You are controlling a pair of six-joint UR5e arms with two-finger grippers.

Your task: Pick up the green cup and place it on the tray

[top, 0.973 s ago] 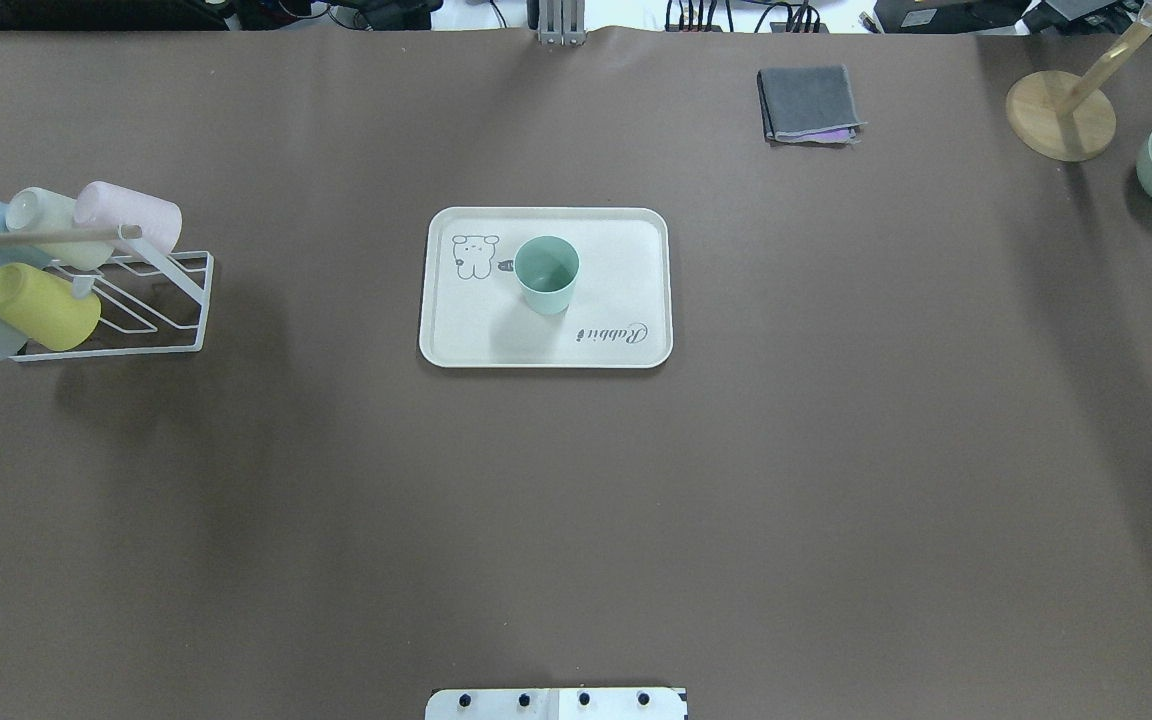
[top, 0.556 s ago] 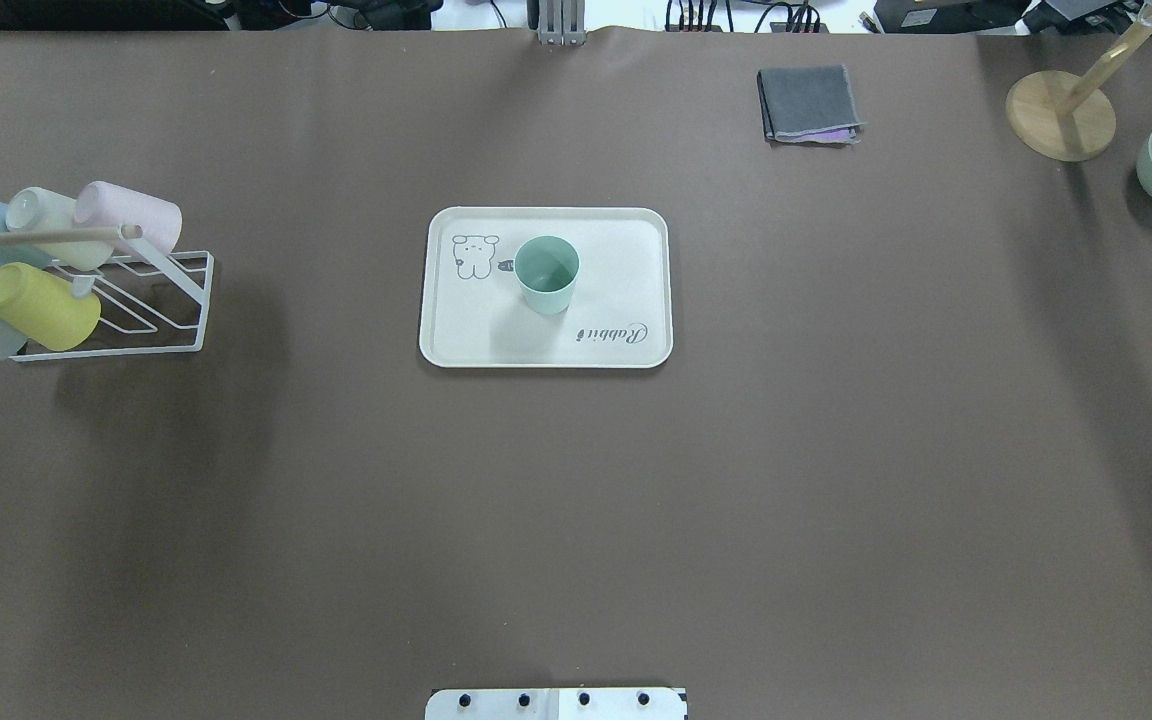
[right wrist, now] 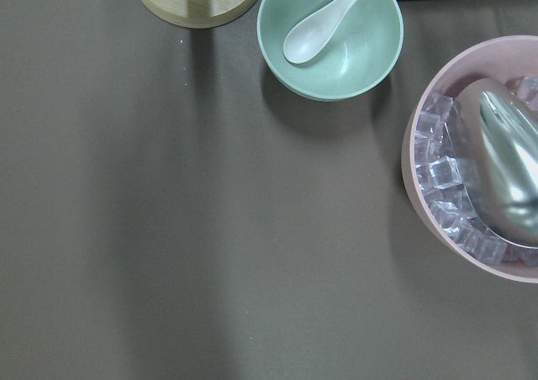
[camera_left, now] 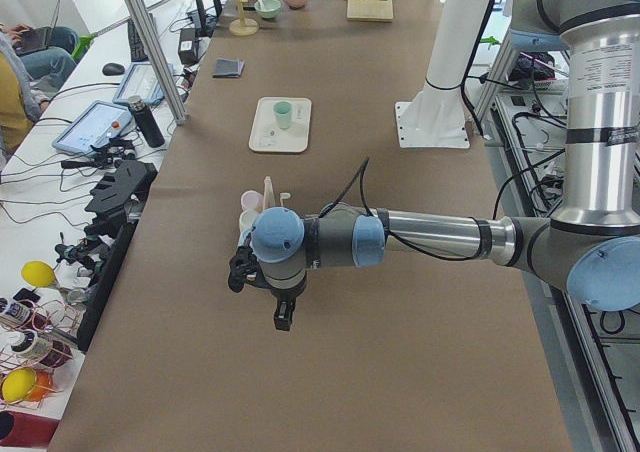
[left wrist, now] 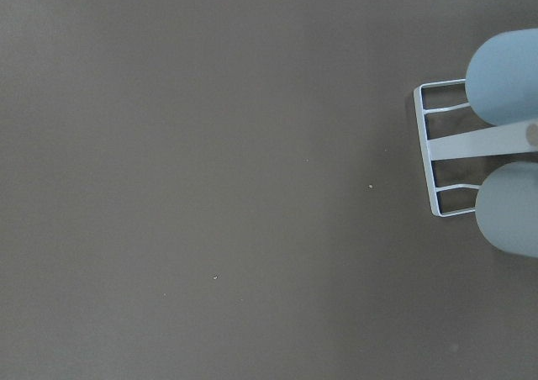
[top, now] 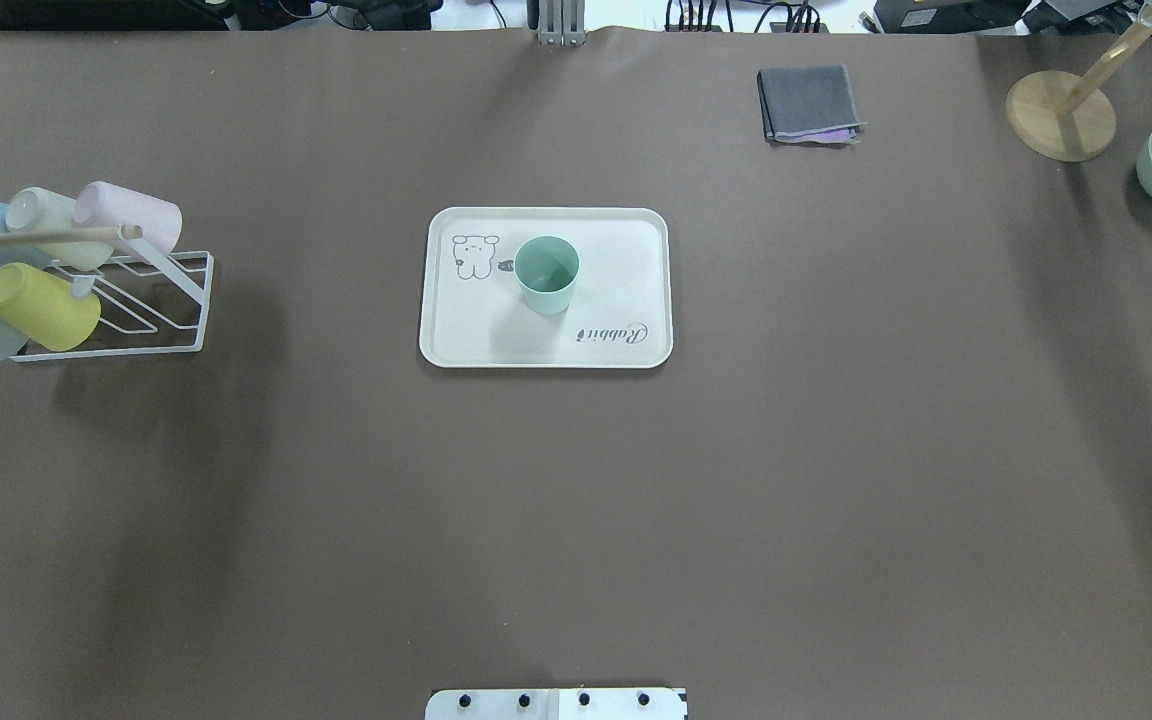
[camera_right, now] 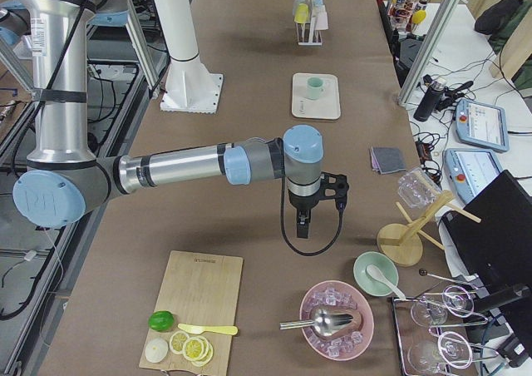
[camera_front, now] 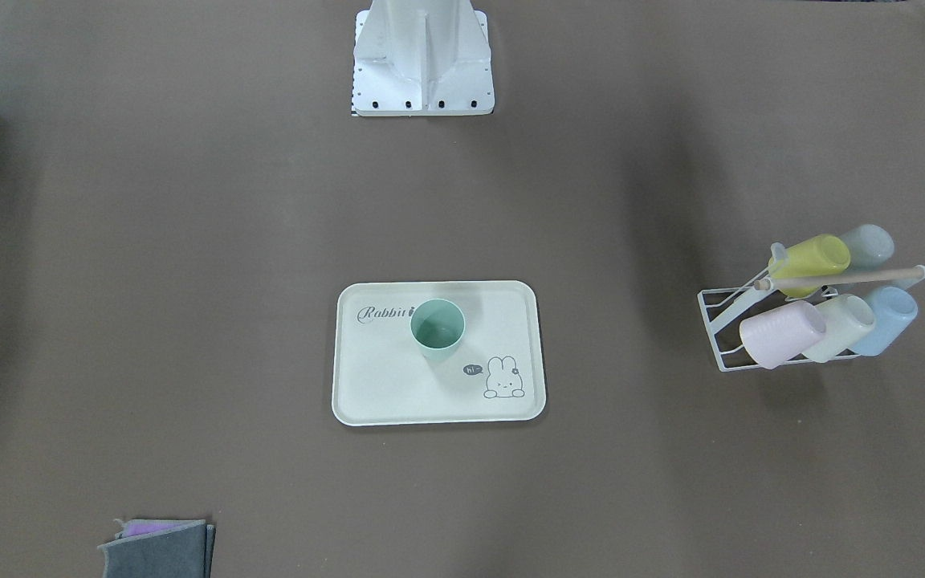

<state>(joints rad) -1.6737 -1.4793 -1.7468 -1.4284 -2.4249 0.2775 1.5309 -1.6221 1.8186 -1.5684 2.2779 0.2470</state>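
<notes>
Plastic like this looks light and stiff, probably a little slick, so the green cup (top: 546, 273) is best pinched across its rim or around its wall. It stands upright, mouth up, near the middle of the tray (top: 626, 240). Overhead and front views show cup and tray plainly but no arm. Only the side views show the left claw (camera_left: 283, 319) and right claw (camera_right: 303, 225), each over the bench (top: 836, 450), well apart from the tray. I cannot tell whether either is released or clenched.
</notes>
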